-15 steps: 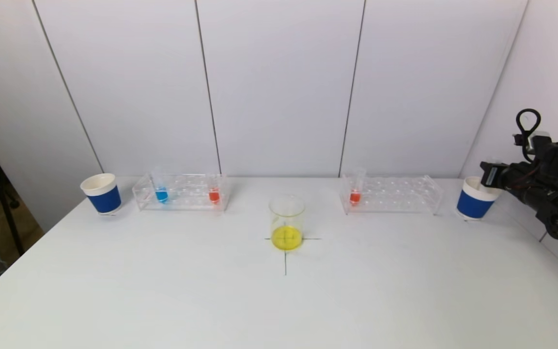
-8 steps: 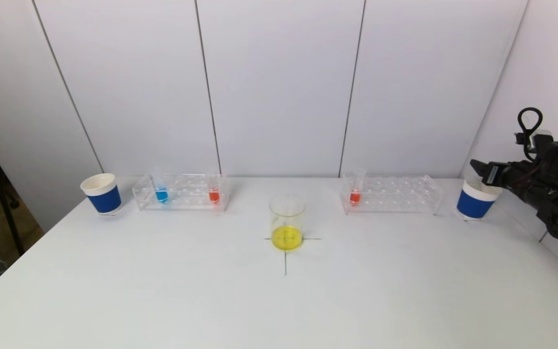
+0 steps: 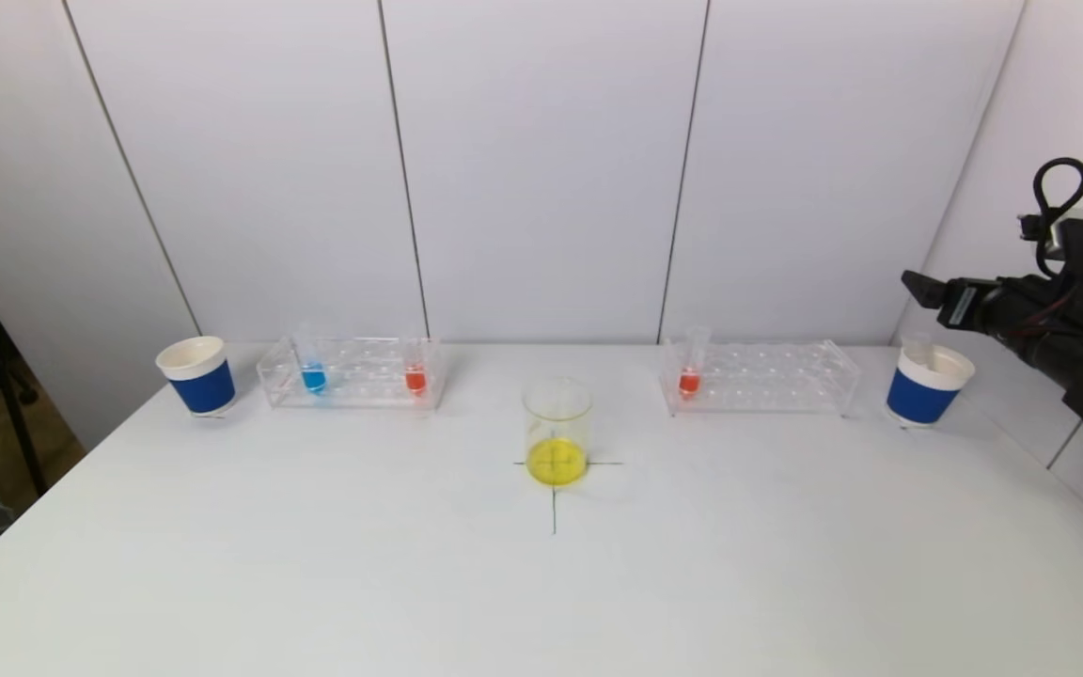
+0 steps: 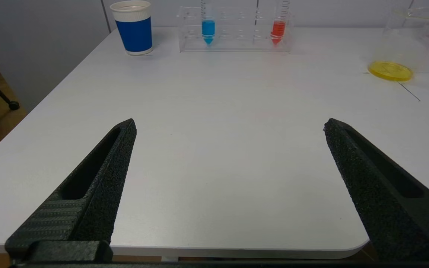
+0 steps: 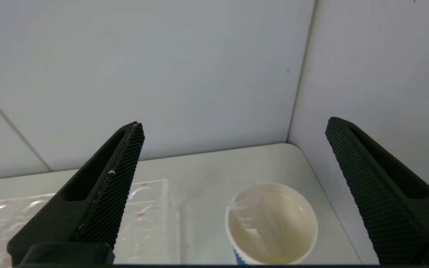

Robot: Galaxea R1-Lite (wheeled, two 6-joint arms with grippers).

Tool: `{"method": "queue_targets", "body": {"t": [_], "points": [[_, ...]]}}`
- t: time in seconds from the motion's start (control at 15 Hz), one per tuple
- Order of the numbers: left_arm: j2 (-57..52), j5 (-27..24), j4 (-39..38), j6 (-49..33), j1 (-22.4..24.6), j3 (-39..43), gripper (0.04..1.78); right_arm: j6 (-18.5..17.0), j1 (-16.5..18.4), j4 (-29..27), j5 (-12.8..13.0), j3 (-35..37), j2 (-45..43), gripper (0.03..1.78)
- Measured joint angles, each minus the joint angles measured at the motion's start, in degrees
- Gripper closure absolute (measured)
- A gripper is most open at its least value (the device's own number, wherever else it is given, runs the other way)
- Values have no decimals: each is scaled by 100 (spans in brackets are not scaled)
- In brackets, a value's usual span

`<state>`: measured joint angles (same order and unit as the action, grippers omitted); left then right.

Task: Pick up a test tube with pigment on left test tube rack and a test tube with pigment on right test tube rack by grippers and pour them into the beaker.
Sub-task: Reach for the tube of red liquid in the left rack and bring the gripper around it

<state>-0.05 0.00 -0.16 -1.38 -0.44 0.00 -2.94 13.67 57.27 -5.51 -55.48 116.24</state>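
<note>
On the smooth white bench [image 3: 316, 564], going left to right, a blue-banded white paper cup [image 3: 196, 375] is seen at the far left. Just beside it stands the clear acrylic left test tube rack [image 3: 353, 373], in which 2 clear conical-tipped tubes are held upright: a tube with blue pigment [image 3: 313, 374] near its left end and a tube with red pigment [image 3: 415, 376] near its right end. The left gripper [image 4: 229, 126], of black rough-grained plastic with tapered fingers, is seen only in the left wrist view, raised over the near edge of the bench, its jaws spread wide and holding nothing. At the centre, a clear cylindrical glass beaker [image 3: 557, 431] with yellow liquid in its bottom stands on a black cross mark [image 3: 554, 503]. The clear acrylic right test tube rack [image 3: 767, 376] holds 1 upright red-pigment tube [image 3: 690, 376] at its left end. A second blue-banded paper cup [image 3: 926, 384] contains a leaning empty clear tube [image 5: 253, 217]. Above that cup the right gripper [image 5: 233, 128] is raised, its black mesh-textured jaws spread apart and empty.
</note>
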Motion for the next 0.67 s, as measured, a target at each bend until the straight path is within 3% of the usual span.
{"method": "queue_targets", "body": {"t": [0.4,0.67], "points": [[0,-2,0,0,0,0,6,-447,-912,4,59,1720,-2085,5],[0,0,0,-2,0,0,6,-489,-1213,-6,201,2892,-3539,5]]}}
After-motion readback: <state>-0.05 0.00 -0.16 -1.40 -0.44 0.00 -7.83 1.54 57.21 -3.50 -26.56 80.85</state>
